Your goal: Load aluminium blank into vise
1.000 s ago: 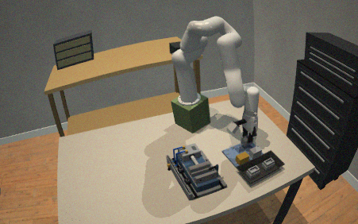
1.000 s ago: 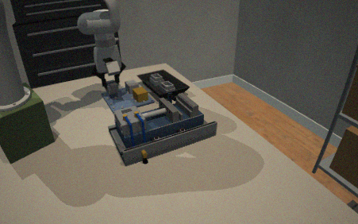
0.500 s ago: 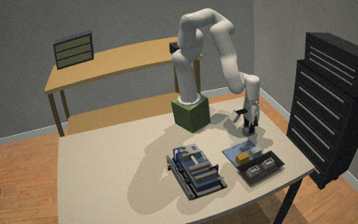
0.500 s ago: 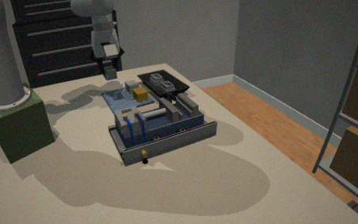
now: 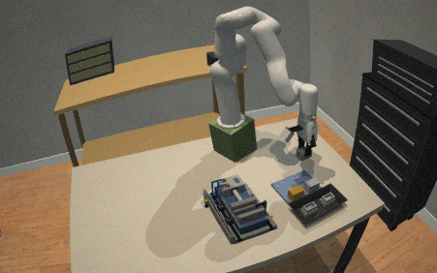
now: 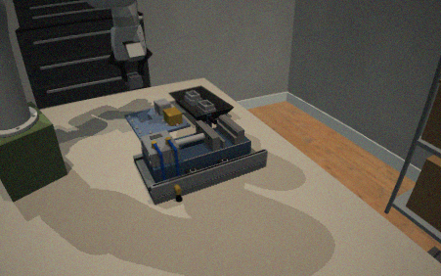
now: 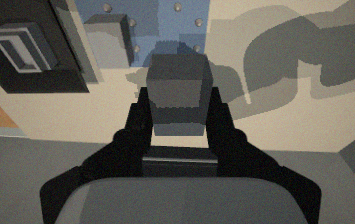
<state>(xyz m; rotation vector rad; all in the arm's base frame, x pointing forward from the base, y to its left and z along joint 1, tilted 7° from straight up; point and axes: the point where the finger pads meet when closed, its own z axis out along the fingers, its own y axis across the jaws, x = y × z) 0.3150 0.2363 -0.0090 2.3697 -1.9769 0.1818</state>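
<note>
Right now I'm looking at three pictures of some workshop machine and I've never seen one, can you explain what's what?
It is a white robot arm on a green block, bolted to a table. One picture looks down from high up, one from the side, one from a camera on the arm's wrist. On the table sit a vise, a blue infeed plate holding a grey and a brass blank, and a black tray with two finished parts. The gripper holds a grey aluminium blank above the table.
</note>
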